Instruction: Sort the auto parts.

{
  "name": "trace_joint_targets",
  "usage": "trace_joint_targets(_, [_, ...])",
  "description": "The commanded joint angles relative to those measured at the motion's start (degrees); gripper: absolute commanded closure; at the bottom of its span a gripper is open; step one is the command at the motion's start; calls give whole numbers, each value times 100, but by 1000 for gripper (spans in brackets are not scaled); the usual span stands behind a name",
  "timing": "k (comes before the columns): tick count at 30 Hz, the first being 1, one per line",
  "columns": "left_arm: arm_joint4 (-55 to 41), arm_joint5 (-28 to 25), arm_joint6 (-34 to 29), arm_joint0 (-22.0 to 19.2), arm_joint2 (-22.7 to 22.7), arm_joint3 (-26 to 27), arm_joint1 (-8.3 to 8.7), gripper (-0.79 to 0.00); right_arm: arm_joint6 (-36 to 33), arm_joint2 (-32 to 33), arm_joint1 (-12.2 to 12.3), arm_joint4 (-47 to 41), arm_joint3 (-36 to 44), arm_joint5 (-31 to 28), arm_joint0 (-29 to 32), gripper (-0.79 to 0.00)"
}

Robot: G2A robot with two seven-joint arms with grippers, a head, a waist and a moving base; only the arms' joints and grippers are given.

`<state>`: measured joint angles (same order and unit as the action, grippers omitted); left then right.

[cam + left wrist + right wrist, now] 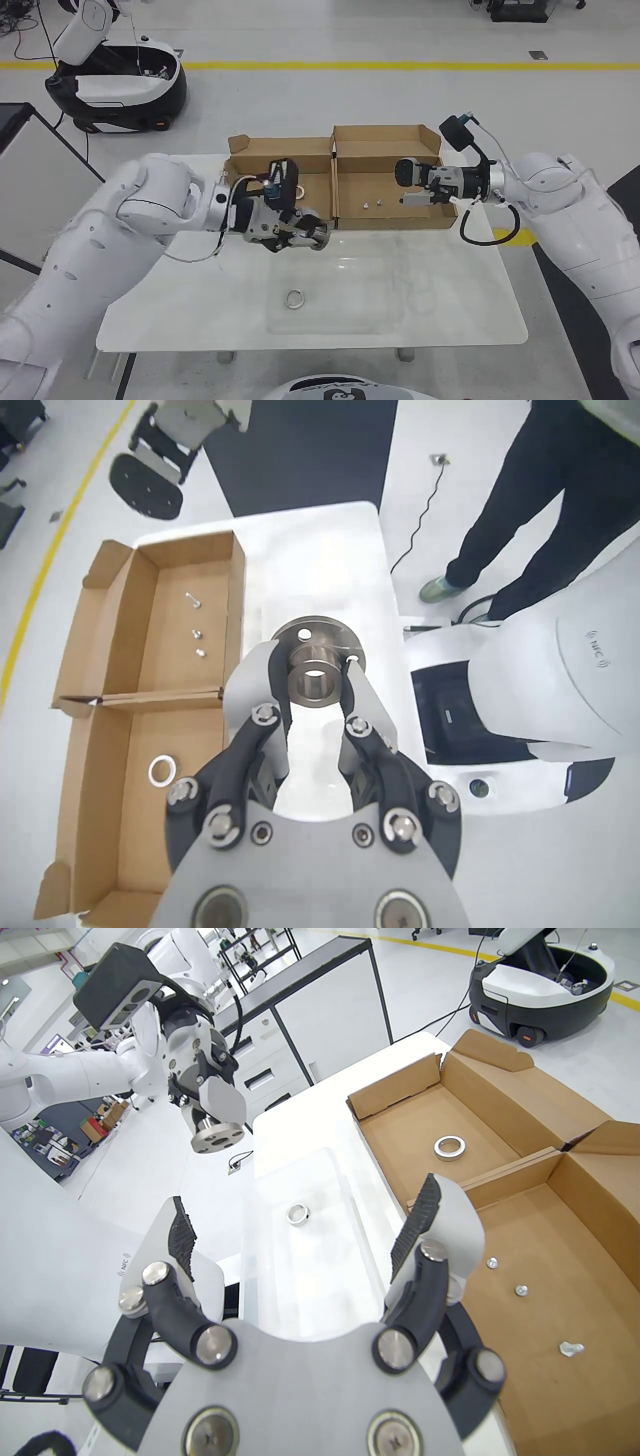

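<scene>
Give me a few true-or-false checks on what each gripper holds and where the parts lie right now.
1. The left gripper is shut on the flanged hub. True.
2. The right gripper holds a bolt. False: it is open and empty.
3. A metal collar lies in the clear tray. True.
4. The flat ring and the bolts share one box. False: the flat ring lies in the left cardboard box, the bolts in the right cardboard box beside it.
</scene>
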<state>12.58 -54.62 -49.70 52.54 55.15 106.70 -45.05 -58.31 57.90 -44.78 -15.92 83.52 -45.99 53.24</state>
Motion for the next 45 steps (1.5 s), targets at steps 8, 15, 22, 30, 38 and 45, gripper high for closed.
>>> trace_joint_targets(8, [-682,-338,1037,559,435,156,118,0,0,0,0,0,0,0,0,-785])
trace_joint_targets(15, [-1335,-338,1786,725,636,470,127,0,0,0,0,0,0,0,0,-785])
trace_joint_targets(22, [-1986,-338,2420,862,965,920,21,0,0,0,0,0,0,0,0,-785])
trace_joint_targets(30, [-2639,-338,2492,986,1294,1245,-268,0,0,0,0,0,0,0,0,-785])
trace_joint_targets(38, [-2918,-338,2036,1067,1547,1235,-456,0,0,0,0,0,0,0,0,-785])
trace_joint_targets(45, [-2915,-305,2055,1077,1547,1237,-458,0,0,0,0,0,0,0,0,-785])
